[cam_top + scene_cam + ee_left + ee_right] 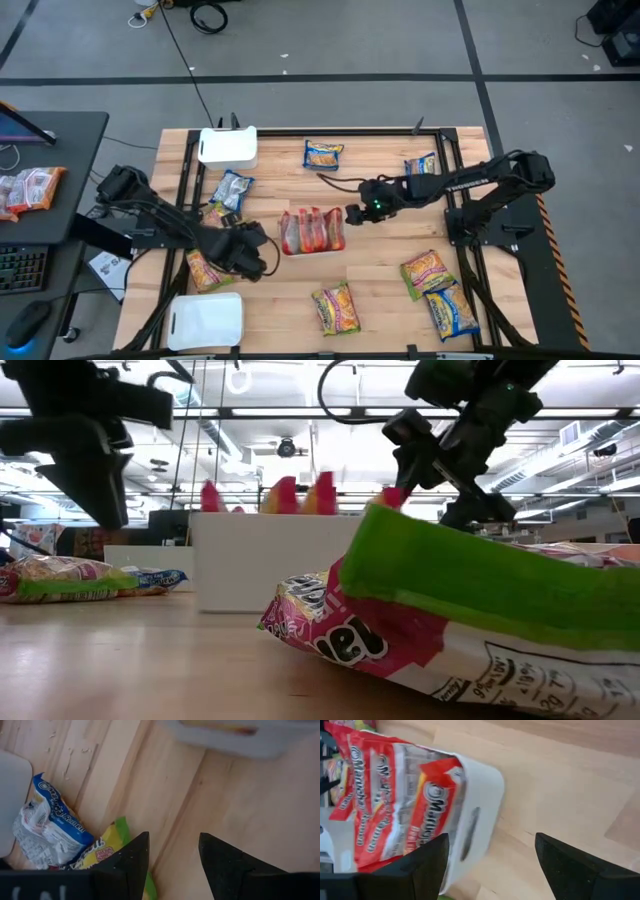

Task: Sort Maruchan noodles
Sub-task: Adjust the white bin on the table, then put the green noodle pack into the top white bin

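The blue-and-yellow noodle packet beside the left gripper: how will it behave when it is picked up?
The blue-and-yellow packet looks crinkled, so its wrapper will probably flex. It seems light. It overlaps a yellow packet, which may drag along.

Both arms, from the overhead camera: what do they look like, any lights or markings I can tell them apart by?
Both are dark, jointed arms with black cables. The right arm carries pale lettering along its forearm and a small green light near its gripper. The left arm shows neither; its gripper has two dark wedge-shaped fingers.
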Robot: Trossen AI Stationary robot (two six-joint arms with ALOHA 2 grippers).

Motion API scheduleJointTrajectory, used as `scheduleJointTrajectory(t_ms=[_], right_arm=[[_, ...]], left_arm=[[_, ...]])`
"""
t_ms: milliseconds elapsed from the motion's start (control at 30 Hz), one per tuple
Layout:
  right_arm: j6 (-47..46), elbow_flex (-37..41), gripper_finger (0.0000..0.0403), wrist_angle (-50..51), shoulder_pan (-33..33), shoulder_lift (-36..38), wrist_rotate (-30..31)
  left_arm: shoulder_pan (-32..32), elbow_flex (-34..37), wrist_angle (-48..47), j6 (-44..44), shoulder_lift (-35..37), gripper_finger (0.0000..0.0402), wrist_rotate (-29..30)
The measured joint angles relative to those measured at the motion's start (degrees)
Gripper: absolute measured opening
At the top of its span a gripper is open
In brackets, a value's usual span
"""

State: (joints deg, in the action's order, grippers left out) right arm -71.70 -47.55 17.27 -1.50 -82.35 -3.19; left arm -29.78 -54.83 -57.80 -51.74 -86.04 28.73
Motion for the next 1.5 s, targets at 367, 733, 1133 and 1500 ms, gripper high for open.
scheduleJointTrajectory(t_ms=[367,733,1133,1500], right_arm=[[-1.81,-0.02,0.0297,-2.84,3.37,1.84,3.25],[-3.20,-0.02,0.0295,-5.09,9.35,7.50,10.91],[-2.69,-0.02,0.0295,-5.15,11.61,10.08,11.02],[-0.29,-0.04,0.0295,-4.80,13.51,10.05,10.81]], left_arm=[[-0.21,0.12,-2.26,4.43,0.75,0.0173,-6.04],[11.66,13.87,29.73,12.90,0.51,0.0143,-9.61],[16.92,14.85,47.88,22.29,0.55,0.0142,-10.33],[19.81,6.22,0.67,9.41,1.51,0.0142,-6.91]])
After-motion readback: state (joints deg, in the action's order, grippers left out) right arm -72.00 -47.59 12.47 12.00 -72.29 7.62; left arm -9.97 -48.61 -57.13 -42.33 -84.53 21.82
